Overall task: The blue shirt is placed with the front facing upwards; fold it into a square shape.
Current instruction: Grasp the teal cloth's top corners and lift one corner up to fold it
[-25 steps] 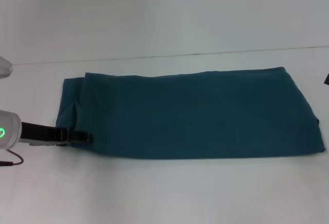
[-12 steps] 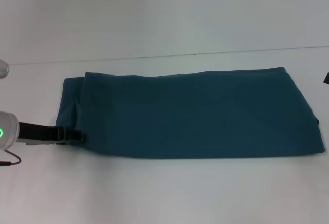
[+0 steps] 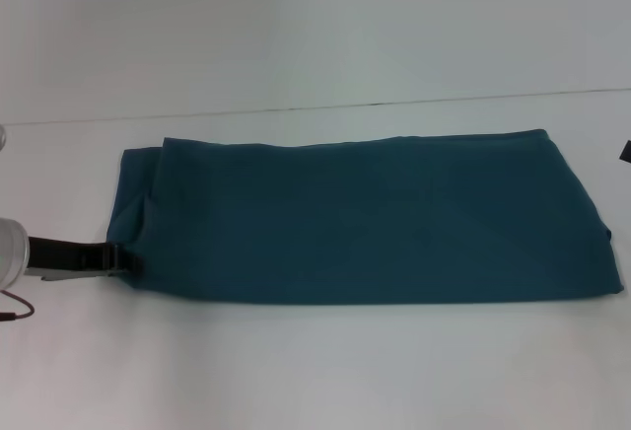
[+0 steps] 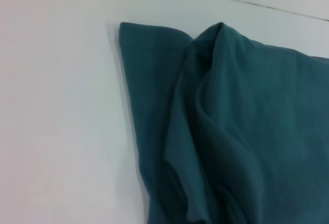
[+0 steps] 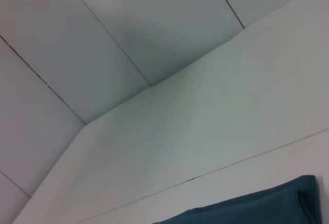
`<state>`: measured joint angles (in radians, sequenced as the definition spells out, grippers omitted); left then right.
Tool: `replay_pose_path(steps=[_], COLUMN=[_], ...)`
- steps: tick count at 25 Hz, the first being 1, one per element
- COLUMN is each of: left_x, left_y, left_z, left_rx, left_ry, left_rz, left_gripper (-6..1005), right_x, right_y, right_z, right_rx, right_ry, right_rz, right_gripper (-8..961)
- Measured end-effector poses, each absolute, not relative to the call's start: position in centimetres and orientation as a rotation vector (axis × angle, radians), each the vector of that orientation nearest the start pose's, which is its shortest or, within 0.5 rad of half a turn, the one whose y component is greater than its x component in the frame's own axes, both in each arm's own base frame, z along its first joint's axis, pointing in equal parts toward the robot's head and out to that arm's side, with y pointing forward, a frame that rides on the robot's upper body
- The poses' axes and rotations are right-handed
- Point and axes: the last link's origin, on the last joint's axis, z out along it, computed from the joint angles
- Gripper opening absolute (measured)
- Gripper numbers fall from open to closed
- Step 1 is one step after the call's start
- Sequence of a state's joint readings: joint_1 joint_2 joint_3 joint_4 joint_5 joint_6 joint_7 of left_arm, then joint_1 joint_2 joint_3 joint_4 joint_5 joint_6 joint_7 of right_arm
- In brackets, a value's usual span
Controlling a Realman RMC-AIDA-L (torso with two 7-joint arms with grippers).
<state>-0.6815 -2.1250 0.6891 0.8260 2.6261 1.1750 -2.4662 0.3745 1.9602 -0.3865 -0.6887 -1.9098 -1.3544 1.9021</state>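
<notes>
shirt (image 3: 365, 218) lies flat on the white table (image 3: 315, 371), already folded into a long band running side to side, lettering hidden inside. left gripper (image 3: 123, 258) sits low at the band's left end, its tip at the near corner where layers bunch, likely placed to take that end for the crosswise fold; whether its fingers are parted i cannot tell. right gripper (image 3: 625, 152) barely shows at the right edge, parked clear of the cloth.
</notes>
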Motion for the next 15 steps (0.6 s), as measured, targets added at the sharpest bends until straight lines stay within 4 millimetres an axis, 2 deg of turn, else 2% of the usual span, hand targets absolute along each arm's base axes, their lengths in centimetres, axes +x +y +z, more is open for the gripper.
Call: replay_pose_path(steps=[11,15], left_x=[-29.00,-29.11], left_y=[39.01,38.81], left_z=[1.17,1.43], left_rx=[-2.076,-2.072], left_ry=[-1.577,-1.575], left_rz=[-0.113,-0.146], left_gripper=[38,38], right_x=[36.57,36.50], right_y=[32.17,32.11], right_z=[11.18,10.81], right_rx=[-1.871,-1.880], right_ry=[1.363,1.352], right_rz=[0.877,0.874], right_gripper=[748,743])
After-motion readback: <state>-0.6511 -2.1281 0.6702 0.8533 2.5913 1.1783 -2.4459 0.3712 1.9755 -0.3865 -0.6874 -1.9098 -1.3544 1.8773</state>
